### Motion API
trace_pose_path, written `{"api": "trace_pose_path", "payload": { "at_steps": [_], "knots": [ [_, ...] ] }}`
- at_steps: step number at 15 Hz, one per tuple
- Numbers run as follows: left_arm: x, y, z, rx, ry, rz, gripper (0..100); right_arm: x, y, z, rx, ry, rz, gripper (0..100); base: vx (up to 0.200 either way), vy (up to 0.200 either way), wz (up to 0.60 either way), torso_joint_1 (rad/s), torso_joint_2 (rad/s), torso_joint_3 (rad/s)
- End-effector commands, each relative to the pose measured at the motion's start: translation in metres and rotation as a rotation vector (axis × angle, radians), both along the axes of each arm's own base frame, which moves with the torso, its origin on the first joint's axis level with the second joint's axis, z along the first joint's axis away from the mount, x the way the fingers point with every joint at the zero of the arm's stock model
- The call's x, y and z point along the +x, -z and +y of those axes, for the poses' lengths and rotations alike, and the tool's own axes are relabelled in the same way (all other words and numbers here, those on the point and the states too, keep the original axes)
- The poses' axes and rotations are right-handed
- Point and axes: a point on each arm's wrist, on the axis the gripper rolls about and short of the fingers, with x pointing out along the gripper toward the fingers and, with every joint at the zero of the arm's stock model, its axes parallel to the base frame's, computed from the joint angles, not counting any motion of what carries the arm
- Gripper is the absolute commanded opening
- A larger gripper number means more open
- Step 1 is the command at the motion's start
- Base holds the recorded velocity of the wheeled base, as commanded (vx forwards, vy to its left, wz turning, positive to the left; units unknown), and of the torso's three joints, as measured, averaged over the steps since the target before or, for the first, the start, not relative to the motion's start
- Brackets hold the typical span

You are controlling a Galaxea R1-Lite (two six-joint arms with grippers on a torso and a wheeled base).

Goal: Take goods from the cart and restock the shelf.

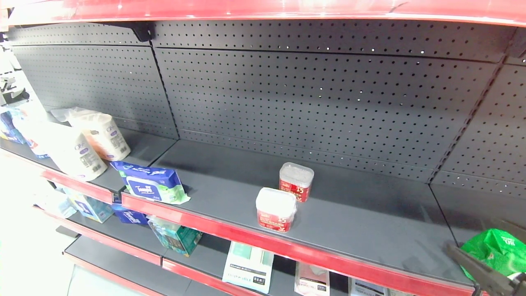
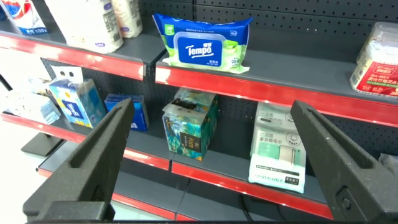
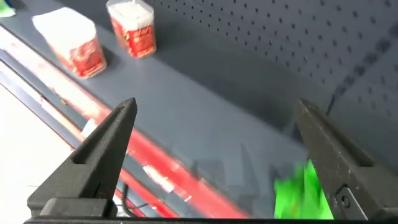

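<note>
The right gripper (image 3: 214,106) is at the right front edge of the shelf (image 1: 370,213), with its fingers (image 3: 102,162) spread wide and clamping nothing. The green pack (image 1: 495,248) lies on the shelf just beside it. The left gripper (image 2: 211,106) faces the lower shelves, with its fingers (image 2: 99,162) likewise apart. The front tub (image 1: 276,209) and rear tub (image 1: 296,181) stand mid-shelf. A blue wipes pack (image 1: 150,183) lies to their left.

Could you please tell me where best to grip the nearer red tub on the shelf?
Probably across its side walls, below the white lid, coming from the open front of the shelf. The nearer red tub stands upright by the front edge, apart from the second tub behind, leaving both sides free.
</note>
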Motion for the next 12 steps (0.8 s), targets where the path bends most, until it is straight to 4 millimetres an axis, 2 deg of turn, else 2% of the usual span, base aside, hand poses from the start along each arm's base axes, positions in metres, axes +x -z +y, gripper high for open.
{"api": "trace_pose_path", "payload": {
  "at_steps": [1, 3, 4, 6, 7, 9, 12],
  "knots": [
    [0.0, 0.0, 0.0, 0.0, 0.0, 0.001, 100, -0.043, 0.013, -0.005, 0.047, 0.026, -0.091, 100, 0.0, 0.0, 0.0, 0.0, 0.0, 0.0],
    [0.0, 0.0, 0.0, 0.0, 0.0, 0.001, 100, -0.056, 0.023, -0.007, 0.045, 0.083, -0.074, 100, 0.0, 0.0, 0.0, 0.0, 0.0, 0.0],
    [0.0, 0.0, 0.0, 0.0, 0.0, 0.001, 100, -0.064, 0.032, -0.009, 0.035, 0.166, -0.049, 100, 0.0, 0.0, 0.0, 0.0, 0.0, 0.0],
    [0.0, 0.0, 0.0, 0.0, 0.0, 0.001, 100, -0.084, 0.049, -0.01, 0.037, 0.189, -0.075, 100, 0.0, 0.0, 0.0, 0.0, 0.0, 0.0],
    [0.0, 0.0, 0.0, 0.0, 0.0, 0.001, 100, -0.09, 0.049, -0.011, 0.039, 0.187, -0.092, 100, 0.0, 0.0, 0.0, 0.0, 0.0, 0.0],
    [0.0, 0.0, 0.0, 0.0, 0.0, 0.001, 100, -0.095, 0.049, -0.011, 0.043, 0.206, -0.121, 100, 0.0, 0.0, 0.0, 0.0, 0.0, 0.0],
    [0.0, 0.0, 0.0, 0.0, 0.0, 0.001, 100, -0.096, 0.058, -0.012, 0.203, 0.293, -0.141, 100, 0.0, 0.0, 0.0, 0.0, 0.0, 0.0]
  ]
}}
